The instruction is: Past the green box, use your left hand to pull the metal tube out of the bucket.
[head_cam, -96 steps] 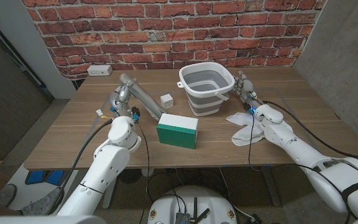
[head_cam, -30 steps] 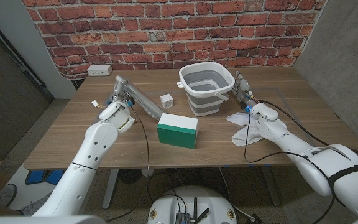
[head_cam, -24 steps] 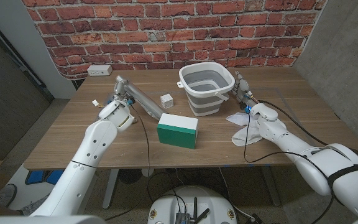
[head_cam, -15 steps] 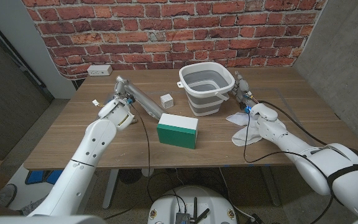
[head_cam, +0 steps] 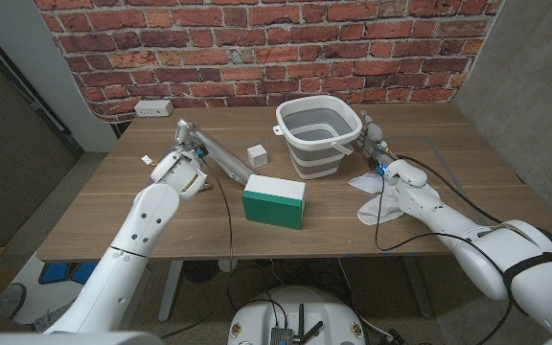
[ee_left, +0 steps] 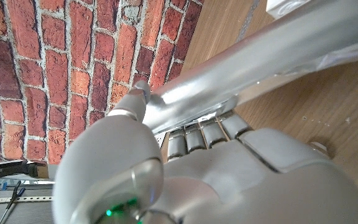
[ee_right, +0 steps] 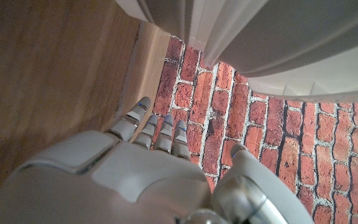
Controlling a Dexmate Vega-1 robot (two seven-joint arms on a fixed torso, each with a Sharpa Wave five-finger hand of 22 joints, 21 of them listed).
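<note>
A wooden table [head_cam: 113, 206] stands against a brick wall. The left hand [head_cam: 188, 153] grips one end of a metal tube [head_cam: 220, 155] near the table's left rear; the tube slopes down from the raised hand, its other end by the green box [head_cam: 273, 201] at the middle front. The grey and white bucket [head_cam: 318, 135] sits at the rear, right of the tube. The right hand [head_cam: 376, 137] waits just beside the bucket's right side, fingers straight and holding nothing.
</note>
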